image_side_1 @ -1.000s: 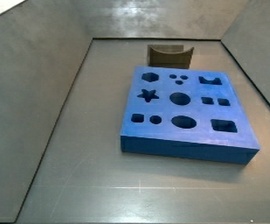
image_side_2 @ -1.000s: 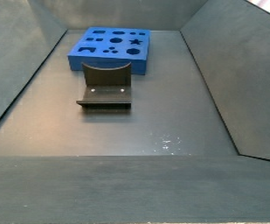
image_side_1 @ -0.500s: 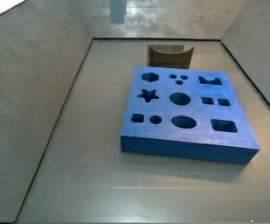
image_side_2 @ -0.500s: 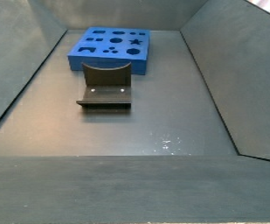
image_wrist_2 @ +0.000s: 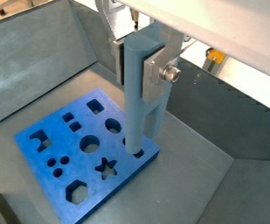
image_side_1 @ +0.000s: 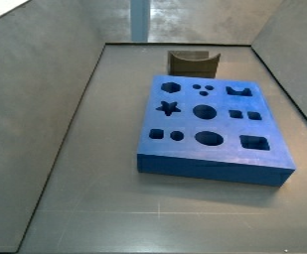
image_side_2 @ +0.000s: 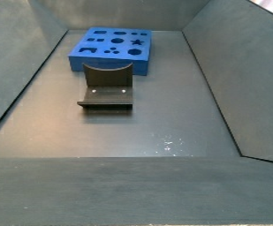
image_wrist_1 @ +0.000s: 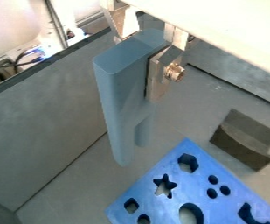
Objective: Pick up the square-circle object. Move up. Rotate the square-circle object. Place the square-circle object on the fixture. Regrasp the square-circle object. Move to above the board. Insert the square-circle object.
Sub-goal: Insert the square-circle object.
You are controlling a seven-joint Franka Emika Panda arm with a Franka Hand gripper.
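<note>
We see the gripper (image_wrist_1: 148,61) high above the board (image_wrist_2: 55,157), fingers (image_wrist_1: 164,70) clamped on the square-circle object (image_wrist_1: 123,101), which hangs upright; fixture (image_side_1: 193,63) sits behind the board.

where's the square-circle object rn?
Held upright in the gripper, the square-circle object hangs high above the board; a side view shows only its lower end.

The gripper (image_wrist_1: 143,66) has flat silver plate fingers (image_wrist_2: 158,68), each fixed with a round-head screw visible on the plate face in both wrist views. A white housing sits above the fingers. Thin cables run in the background beyond the bin wall.
</note>
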